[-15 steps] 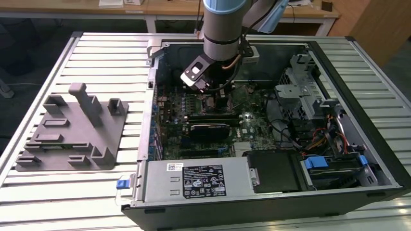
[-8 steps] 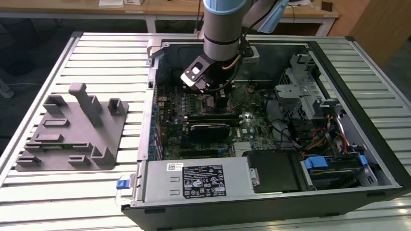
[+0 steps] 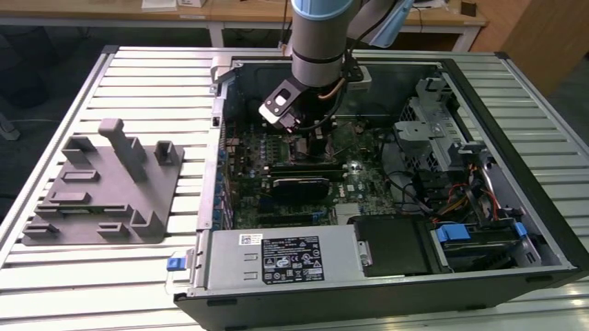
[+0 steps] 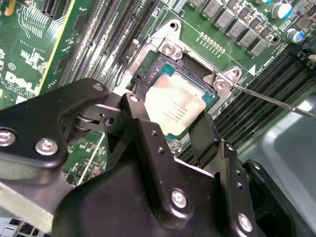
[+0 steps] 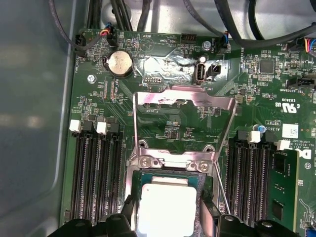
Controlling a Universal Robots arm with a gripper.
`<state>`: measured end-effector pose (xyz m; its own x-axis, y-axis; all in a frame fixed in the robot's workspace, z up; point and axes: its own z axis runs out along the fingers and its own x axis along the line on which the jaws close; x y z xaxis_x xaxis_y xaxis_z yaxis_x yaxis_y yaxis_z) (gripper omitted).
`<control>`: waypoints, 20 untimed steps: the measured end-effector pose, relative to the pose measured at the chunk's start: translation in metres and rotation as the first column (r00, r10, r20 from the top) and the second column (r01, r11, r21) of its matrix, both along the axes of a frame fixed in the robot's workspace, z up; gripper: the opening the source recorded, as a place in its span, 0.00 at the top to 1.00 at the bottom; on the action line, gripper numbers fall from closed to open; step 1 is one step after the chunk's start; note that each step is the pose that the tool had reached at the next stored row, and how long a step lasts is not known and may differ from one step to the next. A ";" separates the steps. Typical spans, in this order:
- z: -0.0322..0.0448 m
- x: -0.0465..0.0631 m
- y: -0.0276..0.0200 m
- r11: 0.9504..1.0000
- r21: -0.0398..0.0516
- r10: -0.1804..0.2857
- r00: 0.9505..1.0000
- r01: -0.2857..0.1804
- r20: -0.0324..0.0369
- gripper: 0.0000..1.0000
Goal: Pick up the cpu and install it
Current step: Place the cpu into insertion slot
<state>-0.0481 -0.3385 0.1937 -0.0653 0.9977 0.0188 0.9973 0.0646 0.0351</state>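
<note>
**Ana:** Since everything turns on how the chip lies against the tool, where is the cpu?

**Ben:** Directly beneath the gripper, in the socket on the motherboard. The gripper straddles it, with a black limb close against each of two opposite edges. In the first wrist view the silvery top lies flat and square to the socket frame.

**Ana:** Any long axis to line up?

**Ben:** None worth naming, since the chip is as good as square. What counts is that its edges run parallel to the frame, and they do.

**Ana:** Clamped on it, or let go?

**Ben:** I cannot tell. The limbs hug the chip's rim, but the contact line is hidden, so it may be pinched or merely flanked.

**Ana:** And the socket hardware?

**Ben:** The load plate stands swung up, clear of the chip, and the thin lever juts out beside it.

**Ana:** The arm's pose?

**Ben:** In the exterior view it drops almost straight down into the open computer case, wrist low over the board. The grey fixture tray sits well apart, on the exterior view's left.
</note>
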 end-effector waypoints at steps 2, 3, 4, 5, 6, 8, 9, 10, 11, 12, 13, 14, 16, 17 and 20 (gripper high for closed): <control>0.0000 0.000 0.0000 1.000 0.000 0.000 1.000 0.000 0.000 0.39; 0.0000 0.000 0.0000 1.000 0.000 -0.003 1.000 0.003 0.000 0.39; 0.0000 0.000 0.0000 1.000 0.000 -0.008 1.000 0.008 0.000 0.39; 0.0000 0.000 0.0000 1.000 0.000 -0.014 1.000 0.014 0.000 0.39; 0.0000 0.000 0.0000 1.000 0.001 -0.018 1.000 0.018 0.000 0.39; 0.0000 0.000 0.0000 1.000 0.001 -0.020 1.000 0.020 0.000 0.39; 0.0000 0.000 0.0000 1.000 0.001 -0.020 1.000 0.020 0.000 0.39; 0.0000 0.000 0.0000 1.000 0.002 -0.020 1.000 0.020 0.000 0.39; 0.0000 0.000 0.0000 1.000 0.002 -0.020 1.000 0.020 0.000 0.39; 0.0000 0.000 0.0000 1.000 0.002 -0.020 1.000 0.020 0.000 0.39; 0.0000 0.000 0.0000 1.000 0.002 -0.020 1.000 0.020 0.000 0.39; 0.0000 0.000 0.0000 1.000 0.002 -0.020 1.000 0.020 0.000 0.39; 0.0001 0.000 -0.0001 1.000 0.001 -0.020 1.000 0.020 0.000 0.40; 0.0001 0.000 -0.0001 1.000 0.002 -0.020 1.000 0.020 0.000 0.46; 0.0000 0.000 0.0000 1.000 0.002 -0.020 1.000 0.020 0.000 0.46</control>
<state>-0.0482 -0.3385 0.1937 -0.0451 0.9988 0.0205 0.9984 0.0444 0.0351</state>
